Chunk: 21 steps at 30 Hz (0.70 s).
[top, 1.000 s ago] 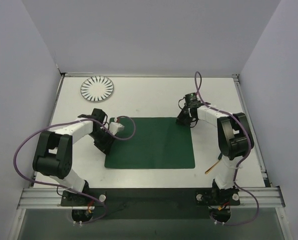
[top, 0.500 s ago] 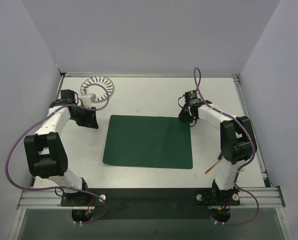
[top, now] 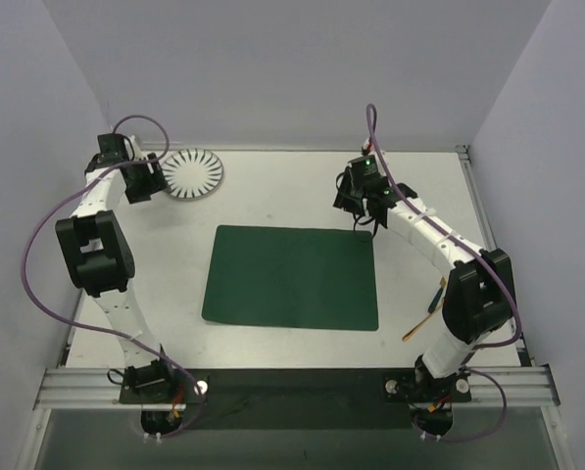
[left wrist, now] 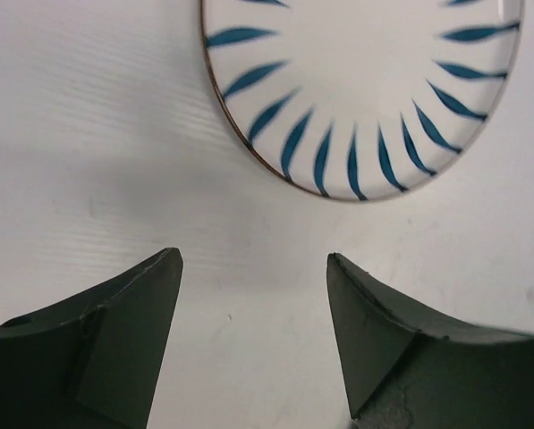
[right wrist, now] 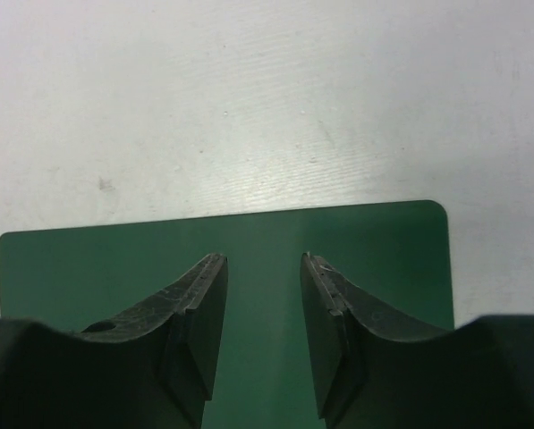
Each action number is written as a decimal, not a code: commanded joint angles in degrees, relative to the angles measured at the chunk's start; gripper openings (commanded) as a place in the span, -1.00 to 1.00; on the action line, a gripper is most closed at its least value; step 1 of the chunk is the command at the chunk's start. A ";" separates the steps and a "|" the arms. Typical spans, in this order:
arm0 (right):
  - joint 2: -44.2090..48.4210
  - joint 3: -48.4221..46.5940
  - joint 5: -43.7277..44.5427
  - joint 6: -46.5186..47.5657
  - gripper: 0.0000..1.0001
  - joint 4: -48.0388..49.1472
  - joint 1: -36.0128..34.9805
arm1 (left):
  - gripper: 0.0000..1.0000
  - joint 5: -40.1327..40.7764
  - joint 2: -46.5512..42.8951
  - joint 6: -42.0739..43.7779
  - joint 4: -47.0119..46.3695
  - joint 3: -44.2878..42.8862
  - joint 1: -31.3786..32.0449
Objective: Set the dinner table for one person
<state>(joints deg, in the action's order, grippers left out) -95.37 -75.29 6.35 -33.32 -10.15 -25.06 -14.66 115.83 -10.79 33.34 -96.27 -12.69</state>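
Under both hands lies the white table [top: 272, 201], its metal rails showing along the edges. Seen from above, the left hand [top: 147, 182] hangs over the table's 10 o'clock corner and the right hand [top: 357, 210] over the area at about 1 o'clock from the table's middle. The table's long axis looks to run from 9 to 3 o'clock, with the arm bases at its 6 o'clock edge. There are two hands, one table, one dark green placemat [top: 292, 277], one white plate [top: 191, 172] with blue stripes, and one thin yellowish stick [top: 424, 315] lying at 4 o'clock, partly hidden by the right arm. In its wrist view the left hand [left wrist: 253, 259] is spread wide with only bare table between the fingers. The plate [left wrist: 365, 89] lies flat just beyond the fingertips, clear of them. The right hand [right wrist: 262, 259] is parted by a narrower gap with nothing in it, its tips over the far edge of the placemat [right wrist: 383, 259] near the rounded 1 o'clock corner. The placemat lies flat at the table's middle, its long side also running 9 to 3.
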 commanded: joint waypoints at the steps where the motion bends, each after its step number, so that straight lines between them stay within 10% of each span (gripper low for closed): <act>1: 1.07 -1.44 3.67 3.52 -0.21 -1.27 0.01 | 0.54 9.03 10.60 -6.17 1.71 -15.73 0.12; 14: -3.15 -3.29 2.53 6.25 -0.21 -1.19 -0.60 | 0.37 7.62 31.47 -7.14 12.00 -39.34 2.93; 21: -3.85 -3.90 2.18 6.25 -0.21 -1.19 -0.61 | -0.39 6.14 32.26 -6.53 12.01 -37.50 4.34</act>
<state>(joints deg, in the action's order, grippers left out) -99.31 -76.40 8.14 -27.75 -10.94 -25.23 -7.27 146.71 -17.30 43.57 -133.01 -9.28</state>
